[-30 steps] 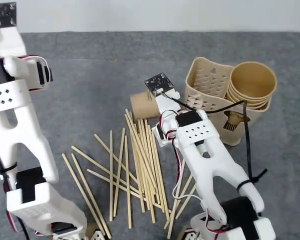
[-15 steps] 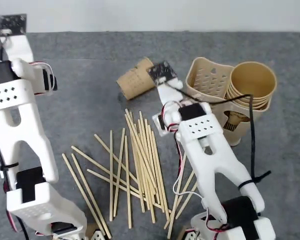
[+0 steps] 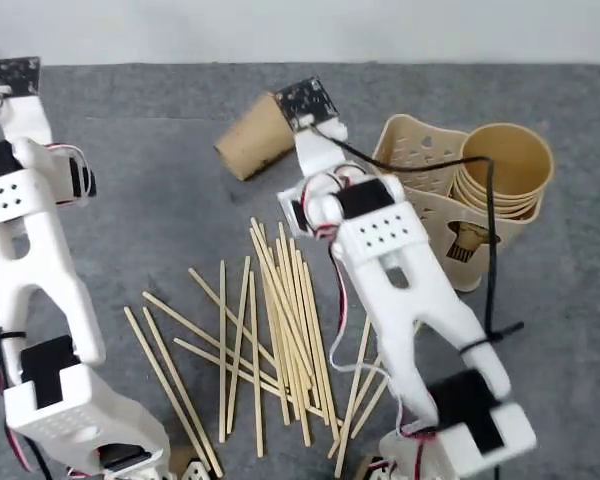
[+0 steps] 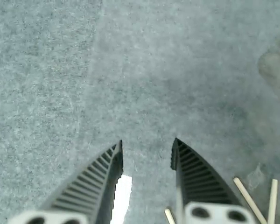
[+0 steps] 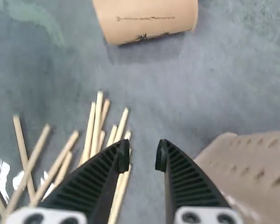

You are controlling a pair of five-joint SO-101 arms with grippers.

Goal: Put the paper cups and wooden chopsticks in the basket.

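Your basket (image 3: 410, 160) holds stacked cups (image 3: 505, 165); a loose cup (image 3: 252, 150) lies outside. Both left gripper (image 4: 148, 141) and right gripper (image 5: 143, 149) are released.

Grey, felt-like fabric table covering (image 3: 150, 170): spreads across the whole work surface in the high view, matte and finely mottled. Pale, plain wall strip (image 3: 330, 30): runs along the far edge of the covering and meets it in a straight line. In the left wrist view, a lighter, coarser-looking area of the covering borders a darker, smoother one. In the right wrist view, soft shadows lie on it.
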